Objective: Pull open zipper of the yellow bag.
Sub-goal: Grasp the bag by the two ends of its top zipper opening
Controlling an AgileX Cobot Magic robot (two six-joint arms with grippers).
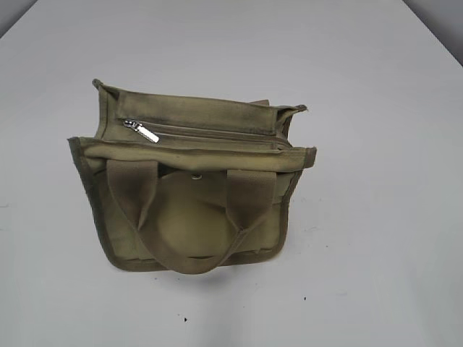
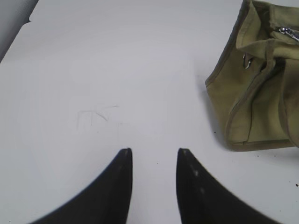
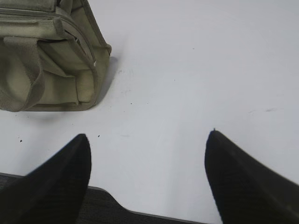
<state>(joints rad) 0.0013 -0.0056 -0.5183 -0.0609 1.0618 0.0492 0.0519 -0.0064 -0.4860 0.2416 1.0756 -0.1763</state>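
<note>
The yellow bag (image 1: 192, 181) is an olive-khaki canvas tote lying mid-table, its two webbing handles flopped toward the front. Its zipper (image 1: 210, 132) runs across the top panel, and the silver pull tab (image 1: 145, 131) rests at the left end. The left wrist view has the bag (image 2: 254, 88) at the upper right with the tab (image 2: 288, 32) at the frame edge; my left gripper (image 2: 154, 151) hovers open and empty over bare table to its left. In the right wrist view the bag (image 3: 49, 56) sits at the upper left. My right gripper (image 3: 148, 137) stands wide open, empty, apart from it.
A white table (image 1: 376, 108) surrounds the bag on all sides. Its left edge (image 2: 18, 32) shows in the left wrist view, its near edge (image 3: 154, 215) in the right wrist view. Neither arm appears in the exterior view.
</note>
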